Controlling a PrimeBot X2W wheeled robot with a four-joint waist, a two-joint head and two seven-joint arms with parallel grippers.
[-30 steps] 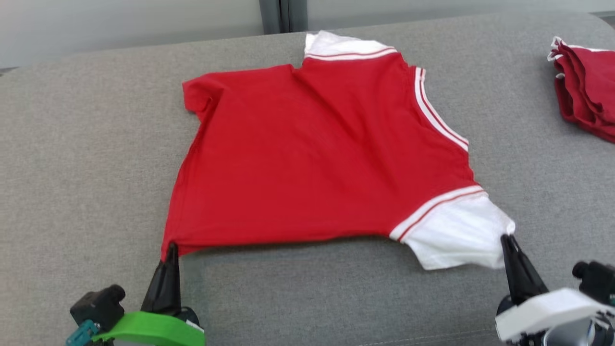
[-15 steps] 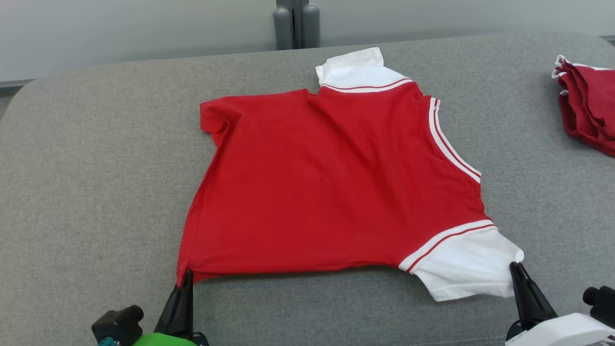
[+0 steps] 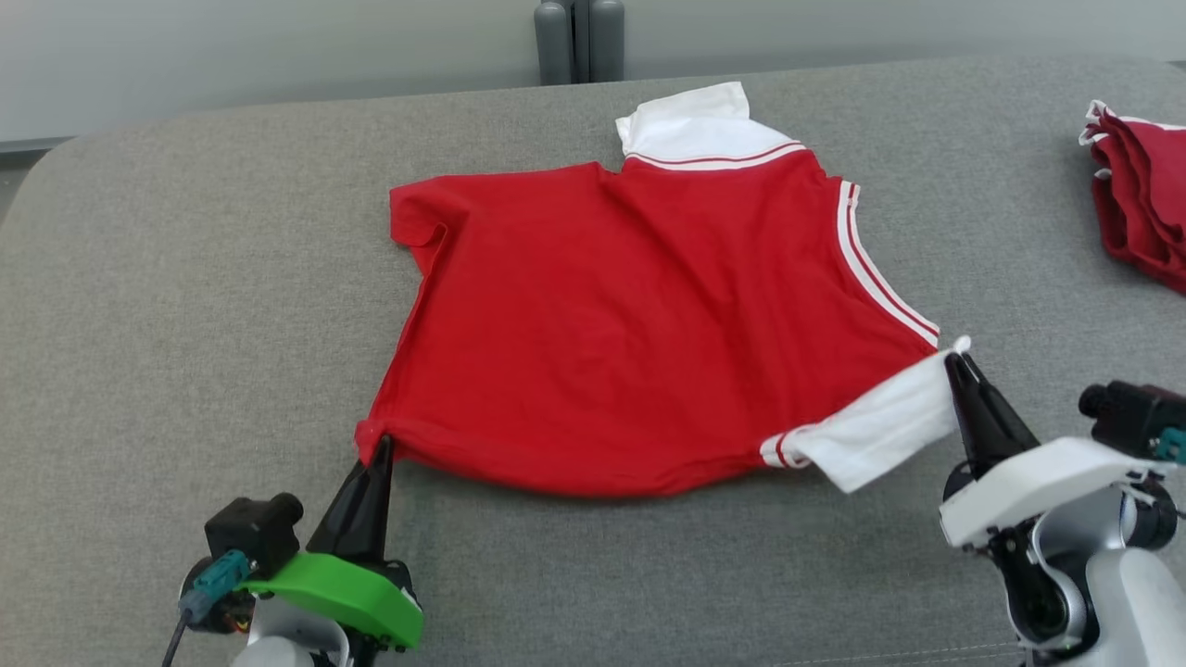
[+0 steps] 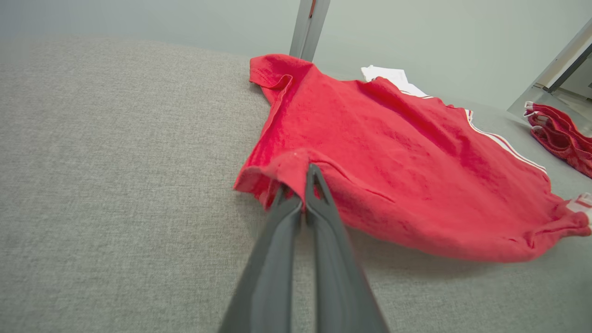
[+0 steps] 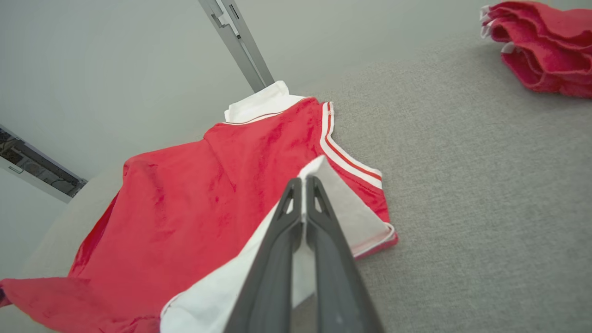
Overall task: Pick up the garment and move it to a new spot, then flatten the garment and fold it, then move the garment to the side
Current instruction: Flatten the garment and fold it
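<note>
Red garment spread on grey cushion, near edge raised, left gripper clamped on its red corner, right gripper clamped on its white sleeve, 1 red pile well apart at right.

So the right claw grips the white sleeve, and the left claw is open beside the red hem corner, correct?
No. The left claw is shut on the red hem corner, not open beside it; the left wrist view shows this. The rest holds.
</note>
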